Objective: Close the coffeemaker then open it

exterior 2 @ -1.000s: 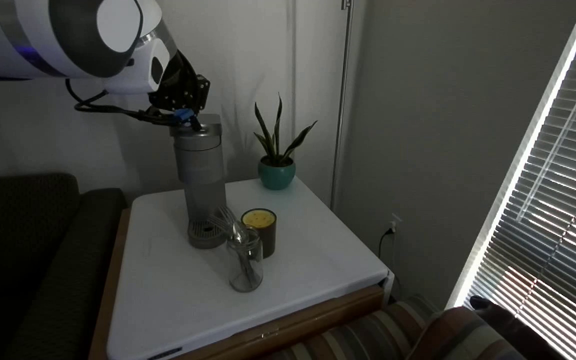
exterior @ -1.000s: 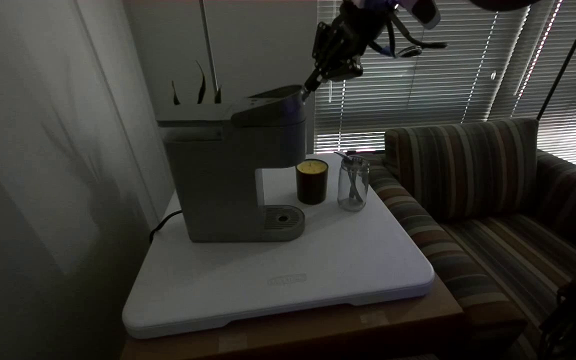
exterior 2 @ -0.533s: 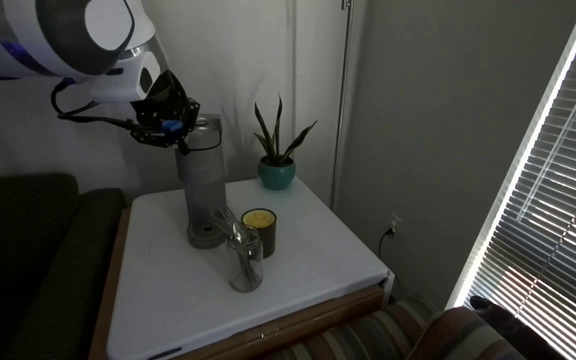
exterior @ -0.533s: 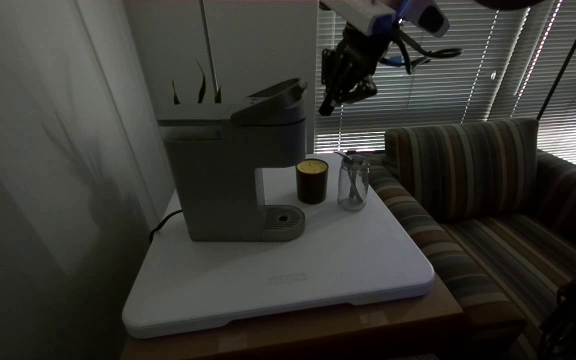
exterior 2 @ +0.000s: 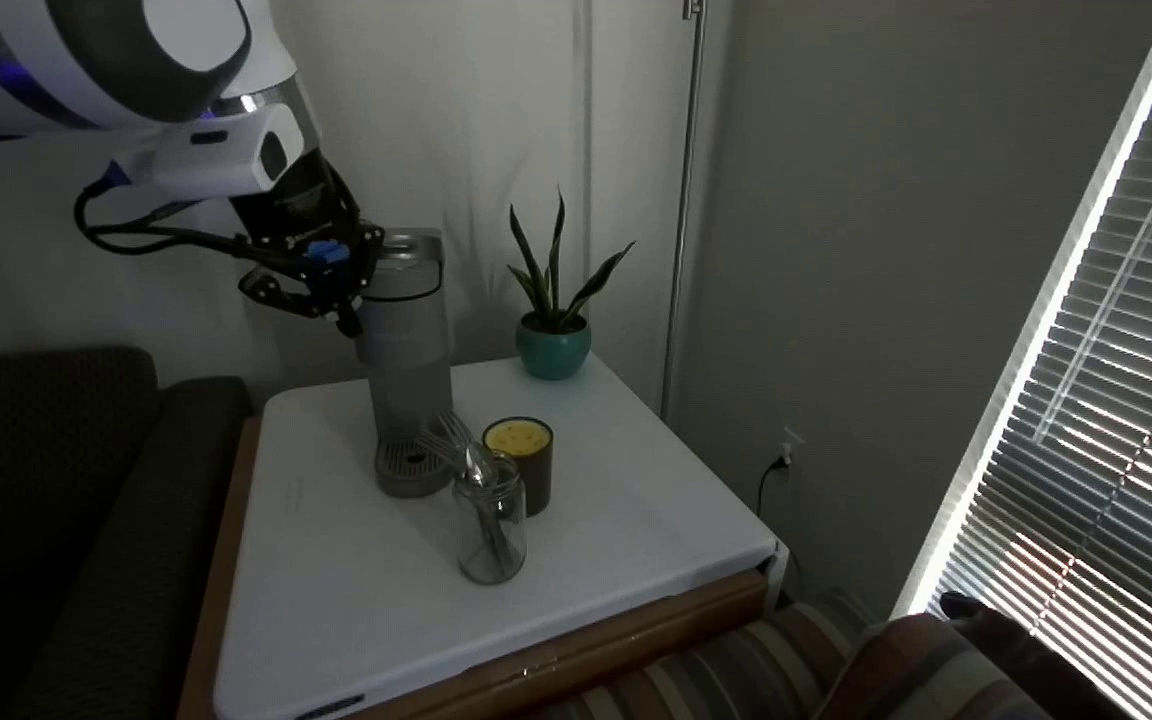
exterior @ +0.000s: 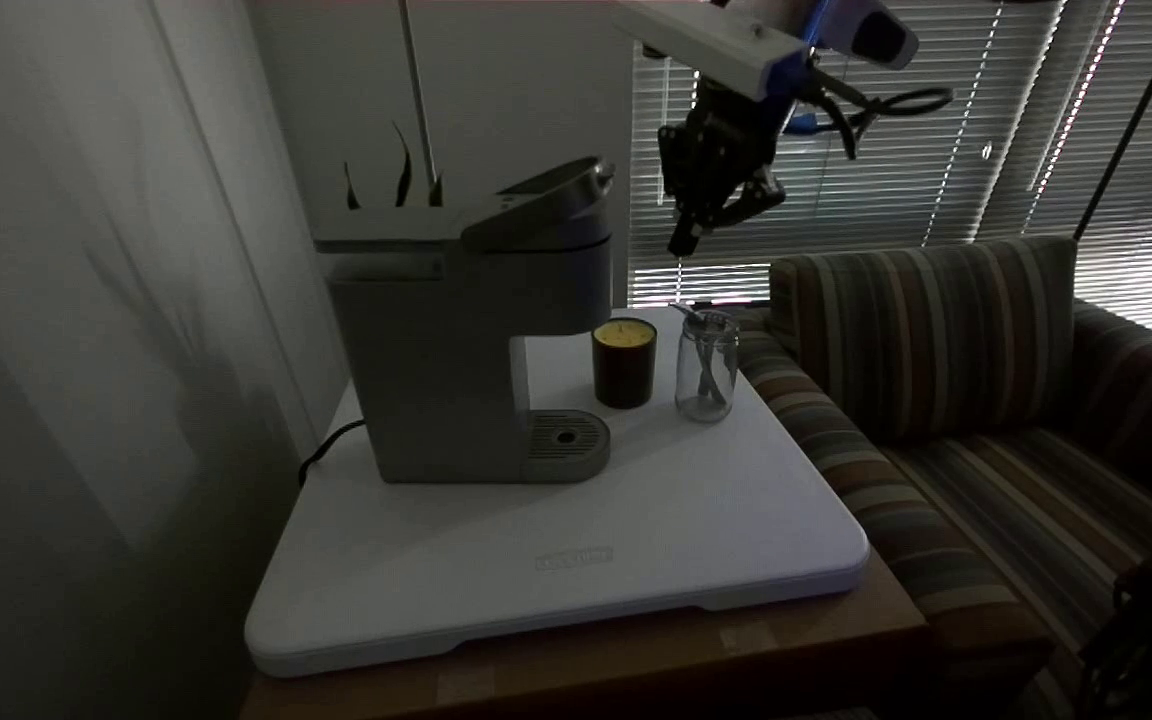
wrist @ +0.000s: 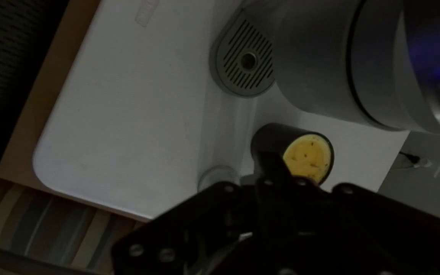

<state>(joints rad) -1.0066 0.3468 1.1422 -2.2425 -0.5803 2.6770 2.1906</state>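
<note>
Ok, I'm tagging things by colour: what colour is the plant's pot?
Teal; the pot shows best in an exterior view.

A grey coffeemaker [exterior: 436, 370] stood upright on a white tabletop [exterior: 716, 520] over a brown base [exterior: 636, 650], its round drip tray [exterior: 571, 455] toward the right in an exterior view. The lid [exterior: 536, 205] on its top slanted up toward the front. A black cord [exterior: 331, 442] ran from behind it to the tabletop's edge near the wall [exterior: 206, 200]. Leaf tips [exterior: 404, 180] showed above its back. Right of it stood a dark cup [exterior: 624, 378] with a yellow filling [exterior: 624, 333] and, just beside that, a glass jar [exterior: 704, 408] holding cutlery [exterior: 706, 370]. The gripper [exterior: 683, 243] hung apart from the coffeemaker, angled down, its fingers [exterior: 684, 240] together. A striped armchair [exterior: 926, 350] stood beside the tabletop, window blinds [exterior: 836, 200] behind it.
</note>
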